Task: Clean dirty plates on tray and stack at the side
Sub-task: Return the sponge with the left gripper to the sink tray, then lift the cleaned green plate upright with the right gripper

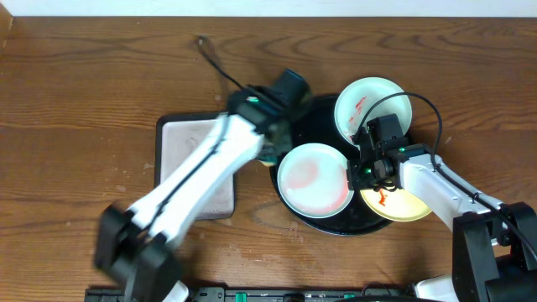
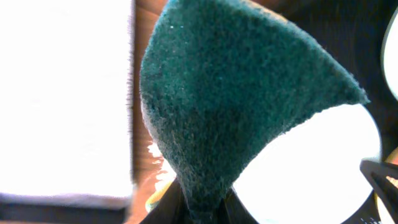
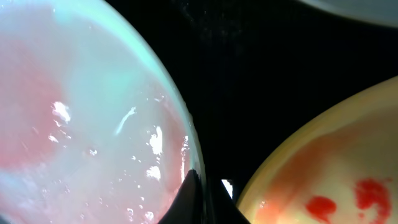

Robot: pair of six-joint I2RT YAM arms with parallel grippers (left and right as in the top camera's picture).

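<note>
**Q:** Overhead view?
**A:** The black tray on the surface carries a pink-smeared pale plate, a yellow plate and a second pale plate. The left gripper is blurred, and the right gripper is between the plates.

**Q:** Left wrist?
**A:** Left gripper clenched on green sponge.

**Q:** Right wrist?
**A:** Right gripper clenched at the pink-smeared pale plate's rim; whether it pinches the rim cannot be told.

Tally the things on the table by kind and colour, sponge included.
Pale blue-white plates: 2
Yellow plate: 1
Black round tray: 1
Silver rectangular tray: 1
Green sponge: 1
Total: 6
</note>
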